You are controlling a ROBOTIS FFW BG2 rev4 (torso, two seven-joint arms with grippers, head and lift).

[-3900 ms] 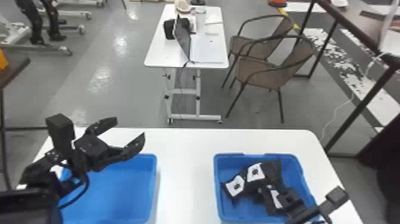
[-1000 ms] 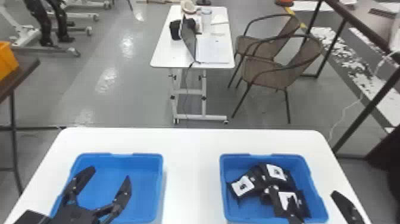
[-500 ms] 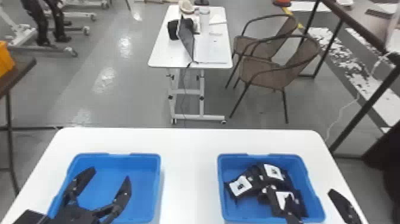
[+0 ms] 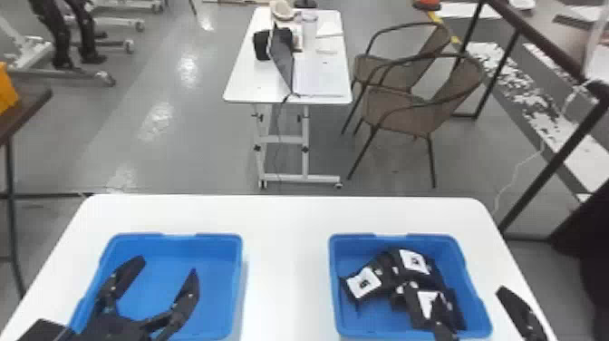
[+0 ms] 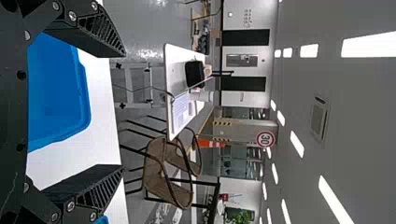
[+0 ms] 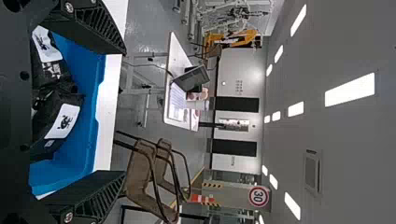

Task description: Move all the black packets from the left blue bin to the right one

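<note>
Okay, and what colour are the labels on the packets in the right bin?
White with black markings; the labels show best in the head view.

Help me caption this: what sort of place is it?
Probably a robotics lab or workshop: wheeled metal frames, a laptop on a wheeled table, and a round traffic-style sign.

The head view looked forward and down over the desk [image 4: 285, 272], left bin [image 4: 217, 313] and right bin [image 4: 336, 290]. The wrist views, turned sideways, faced forward, each close by one bin; all three shared the laptop [image 4: 283, 59] and chairs [image 4: 403, 109].
</note>
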